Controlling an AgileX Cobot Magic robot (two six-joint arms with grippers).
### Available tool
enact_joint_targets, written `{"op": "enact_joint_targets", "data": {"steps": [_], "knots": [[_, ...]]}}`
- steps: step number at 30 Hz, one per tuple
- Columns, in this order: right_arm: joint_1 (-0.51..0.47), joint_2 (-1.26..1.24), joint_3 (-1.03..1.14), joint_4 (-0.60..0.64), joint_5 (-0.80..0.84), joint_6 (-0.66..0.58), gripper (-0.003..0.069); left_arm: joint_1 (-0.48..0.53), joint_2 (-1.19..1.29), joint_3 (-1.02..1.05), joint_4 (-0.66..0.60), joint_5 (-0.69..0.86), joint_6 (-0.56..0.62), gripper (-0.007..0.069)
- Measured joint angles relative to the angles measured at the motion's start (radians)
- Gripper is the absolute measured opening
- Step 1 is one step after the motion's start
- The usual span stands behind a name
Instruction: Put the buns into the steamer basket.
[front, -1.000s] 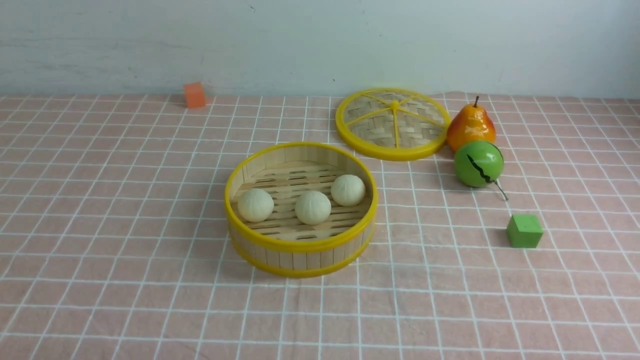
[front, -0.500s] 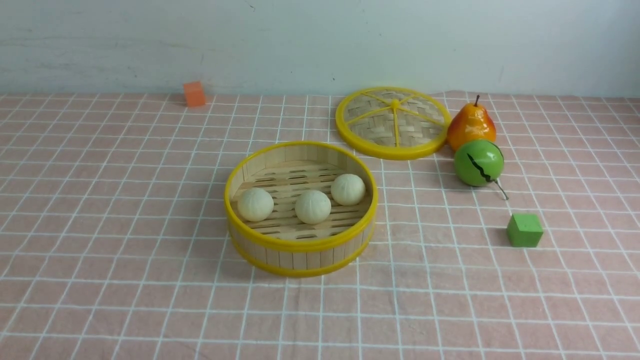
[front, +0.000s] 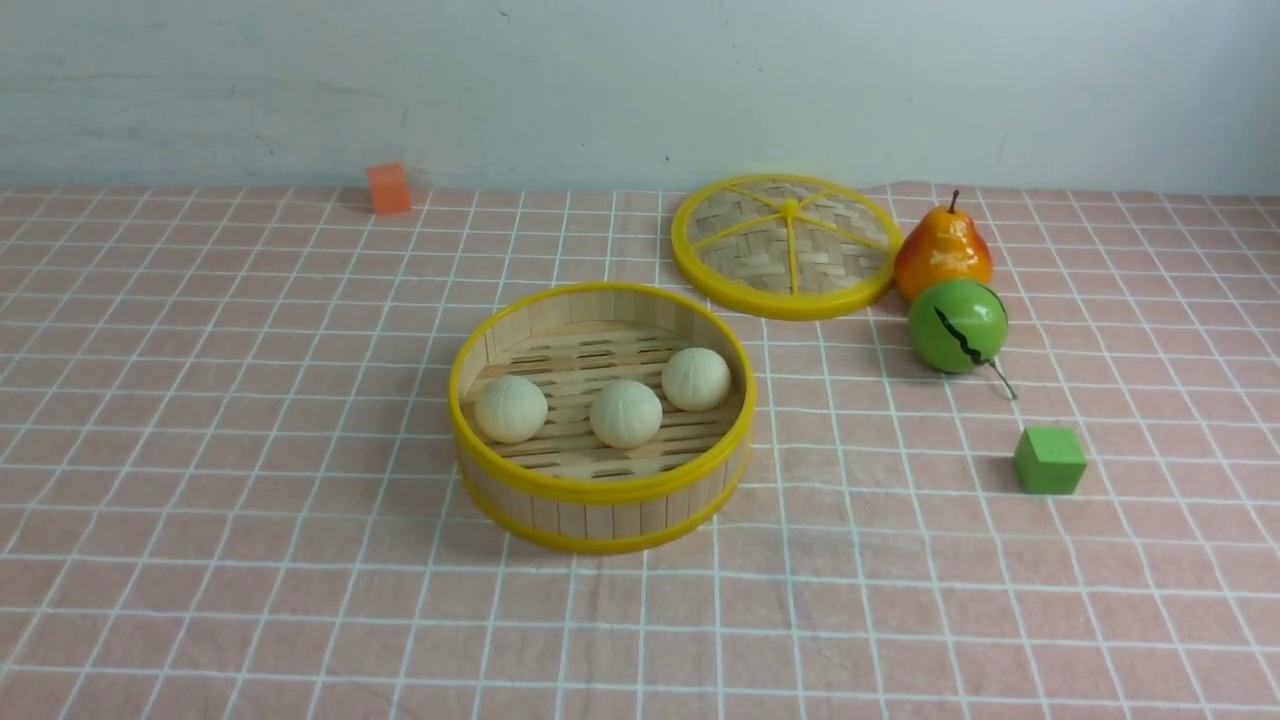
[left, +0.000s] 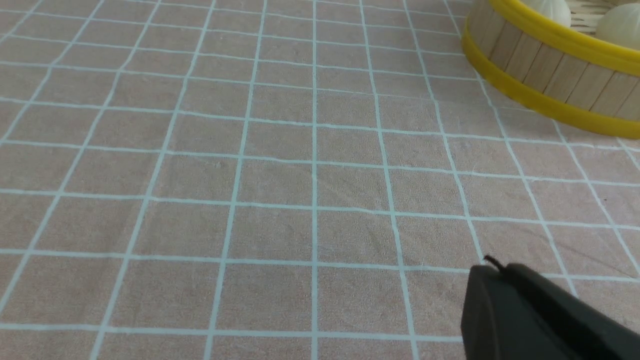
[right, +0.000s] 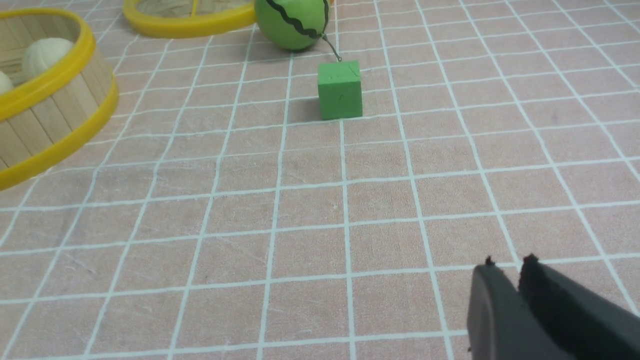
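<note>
With the three cream-white round buns (front: 626, 414) seen inside the low bamboo-slat steamer basket (front: 600, 487), the left gripper (left: 495, 272) closed empty and the right gripper (right: 507, 267) barely parted, only a stray sweep could tip it

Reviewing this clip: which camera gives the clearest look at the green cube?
The right wrist view shows the green cube best: close, large, with top and front faces visible, just in front of the green ball. The front view shows it whole but small, at the right of the cloth. The left wrist view does not show it.
</note>
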Motion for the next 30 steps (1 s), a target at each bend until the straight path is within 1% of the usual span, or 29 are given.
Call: {"op": "enact_joint_targets", "data": {"steps": [30], "knots": [[0.000,0.000,0.000,0.000,0.000,0.000,0.0109,0.000,0.000,0.000,-0.001,0.000,0.000,-0.0013]]}}
